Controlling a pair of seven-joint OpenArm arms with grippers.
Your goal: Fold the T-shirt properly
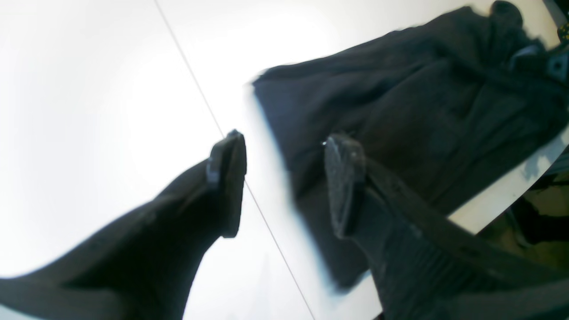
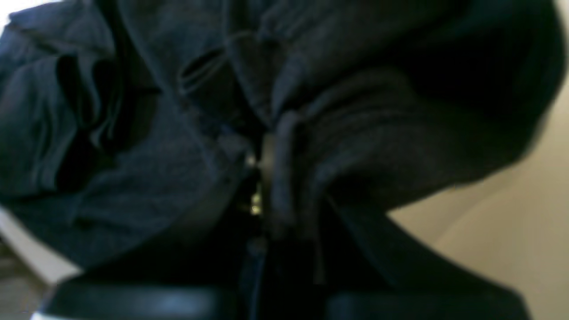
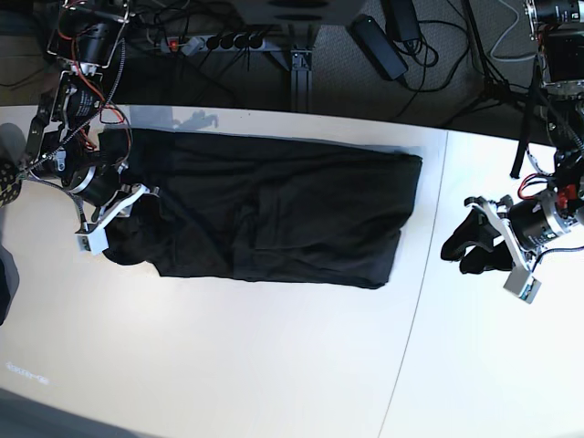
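White tabletop fills the base view, cables on the dark floor above it. Across its upper middle lies the black T-shirt, no print or writing readable. At left, the right gripper pinches bunched shirt fabric; the left gripper hangs apart at right, holding nothing.

left tool: jaws apart | right tool: pinched together

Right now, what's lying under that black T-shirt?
The T-shirt lies partly on the white table. Whatever the cloth covers is hidden, so I cannot tell whether anything else lies beneath.
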